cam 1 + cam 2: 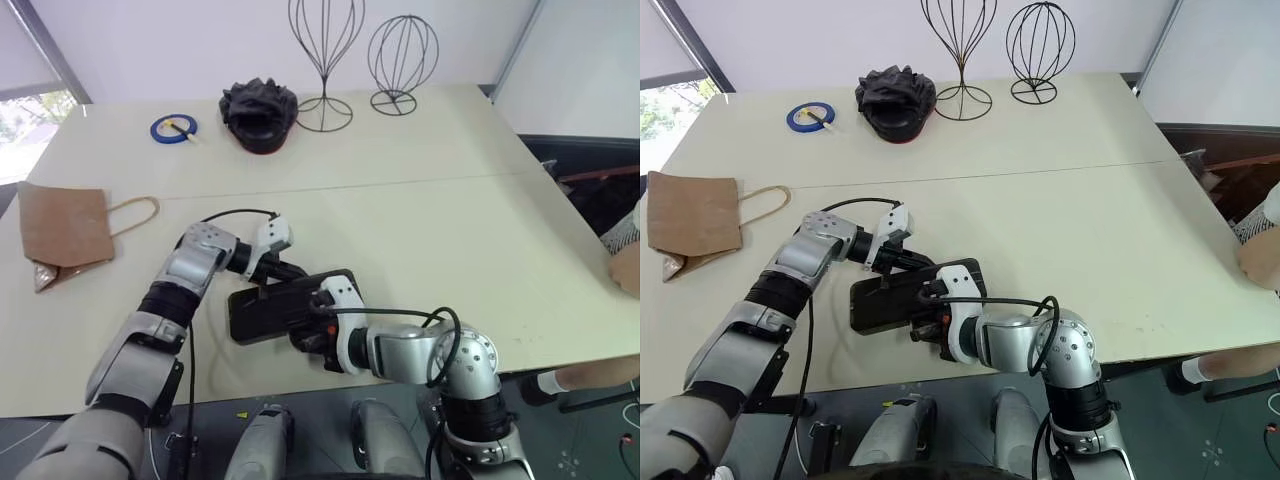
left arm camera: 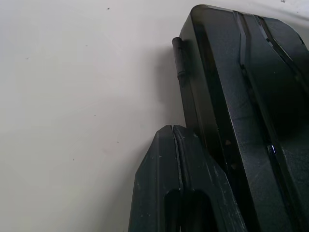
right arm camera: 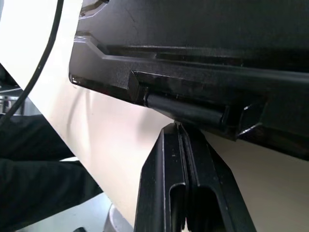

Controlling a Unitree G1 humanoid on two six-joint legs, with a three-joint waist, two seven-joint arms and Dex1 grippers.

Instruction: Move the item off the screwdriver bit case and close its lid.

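A: What could go wrong from here?

B: Mostly a slip. The screwdriver bit case (image 1: 285, 305) lies flat on the counter (image 1: 450, 240) with both arms pushing at it, not holding it. If one arm presses harder than the other, I'd judge the case skids or spins instead of the lid (image 1: 902, 296) seating on its latch. It also sits close to the counter's near edge, so a hard shove from the far side could send it off.

A: What state are the jaws in?

B: Both pairs are closed on nothing. The left gripper (image 2: 176, 133) has its fingers pressed together, tip just beside the case's long edge, near the small hinge knuckle. The right gripper (image 3: 178, 129) is also shut, its tip up against the hinge barrel on the case's near side.

A: So the case sits between them?

B: Yes. The left gripper's jaws come at the case from its far side, the right's from its near side, and the case lies between. Whether the lid is fully latched I cannot tell; it looks folded down.

A: And the item?

B: The paper bag (image 1: 65, 228) is off the case, well apart from it at the left end of the counter, lying flat with its cord handle pointing towards the case.
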